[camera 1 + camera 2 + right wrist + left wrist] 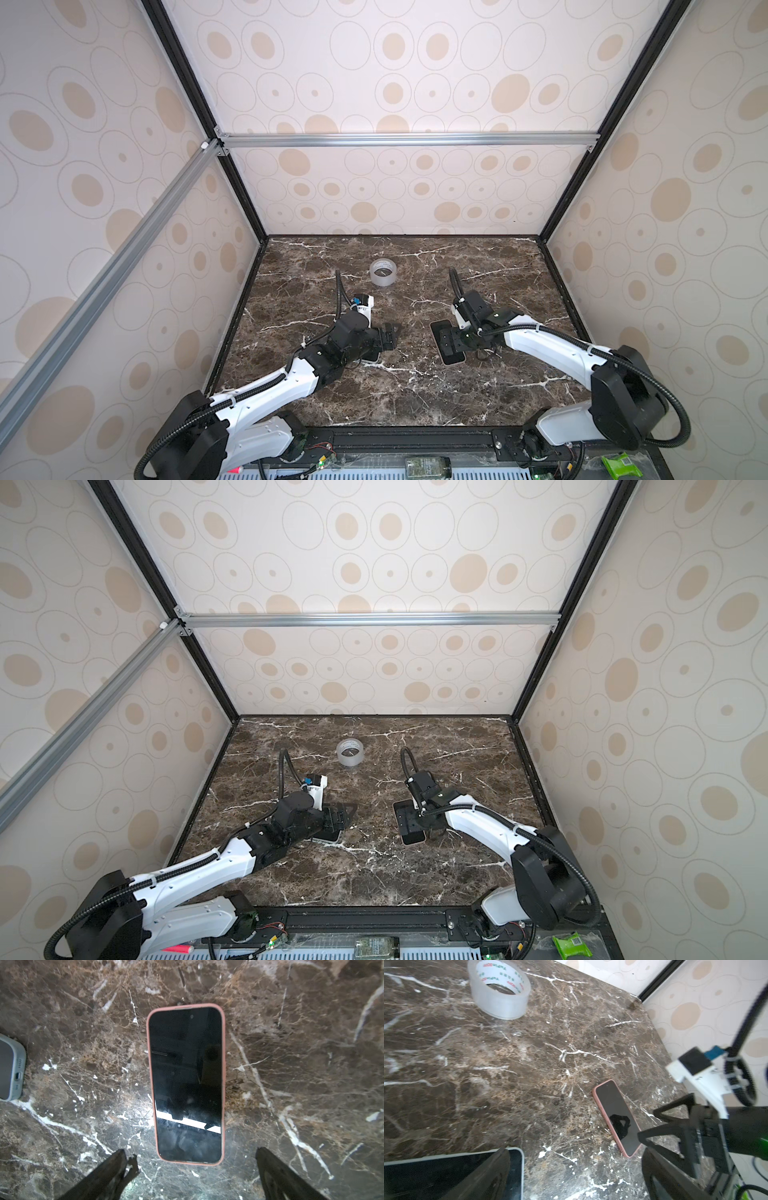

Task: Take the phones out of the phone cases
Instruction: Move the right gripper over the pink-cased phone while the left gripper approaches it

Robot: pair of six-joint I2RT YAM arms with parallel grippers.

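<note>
Right gripper (193,1152) hangs over the task's phone with its fingers spread wide and nothing between them. The left gripper (388,334) is just as wide and empty above a second phone (415,1178). Both handsets lie screen-up on the brown marble table (415,395), well apart, each towards its own arm's side. The phone (187,1084) under the right gripper sits in a pink case (148,1053). Its long axis runs from the robot towards the back wall, with the near end leaning slightly right in both top views. A small dot near the far short edge suggests the top end points at the back wall. I judge it stiff and fairly heavy for its size, with glass that is smooth, slippery and breakable, so a pinch on the screen face would be a poor choice. The case looks soft and rubbery, likely to flex and to grip the pads. The long sides, taken across the narrow width, look the safest hold, and the rim looks intact all round. A roll of clear tape (383,272) stands farther back between the arms. The second phone's grey case (19,1059) shows a charging-port cut-out (18,1076).
</note>
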